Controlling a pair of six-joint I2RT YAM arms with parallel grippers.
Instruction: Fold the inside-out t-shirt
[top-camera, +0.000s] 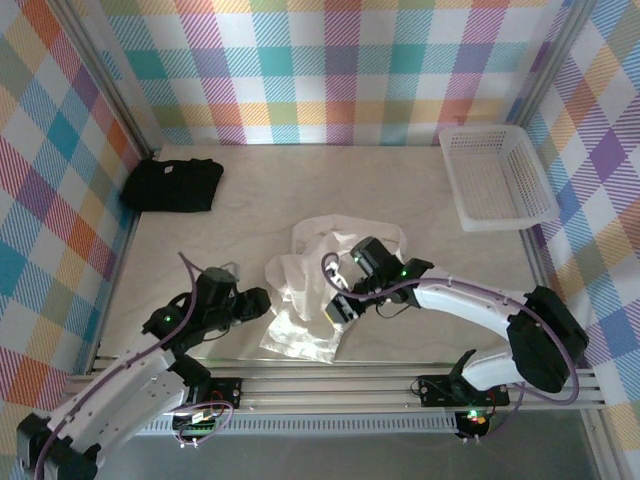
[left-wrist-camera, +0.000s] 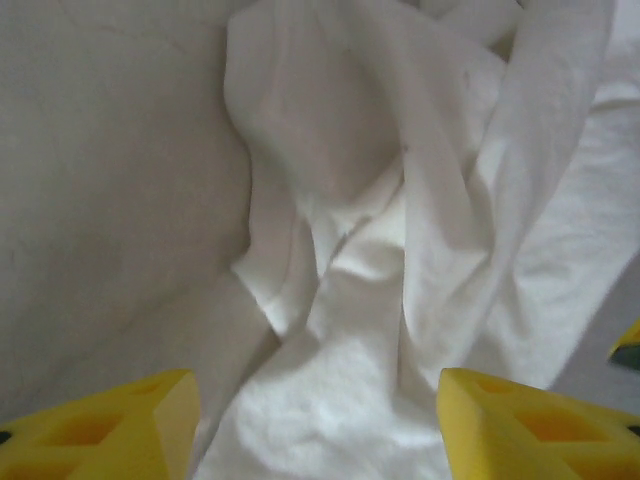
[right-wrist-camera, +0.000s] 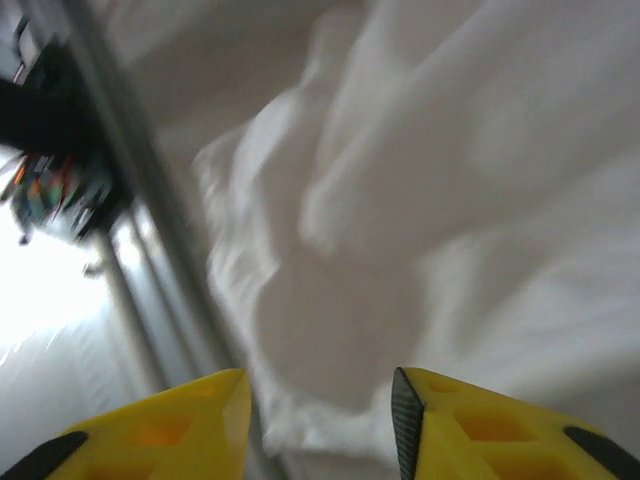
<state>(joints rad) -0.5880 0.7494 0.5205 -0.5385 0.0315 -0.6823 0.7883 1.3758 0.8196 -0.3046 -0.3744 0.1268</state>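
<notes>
1. Now the inside-out t-shirt (top-camera: 318, 290) lies crumpled mid-frame on the worktop (top-camera: 420, 180).
2. Both the left fingers (left-wrist-camera: 100, 430) and right fingers (right-wrist-camera: 500, 430) stand apart, gripping nothing.
3. Best pinch opposite edges, then spread it flat before folding.

White t-shirt (top-camera: 300, 335), black t-shirt (top-camera: 172, 185) — white basket (top-camera: 453, 170) (pastel plaid walls (top-camera: 330, 60)), yellow fingertips (left-wrist-camera: 110, 430)

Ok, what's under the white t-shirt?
The t-shirt lies crumpled on the pale table, with bare tabletop around it. Anything beneath its folds is covered and cannot be seen.
</notes>
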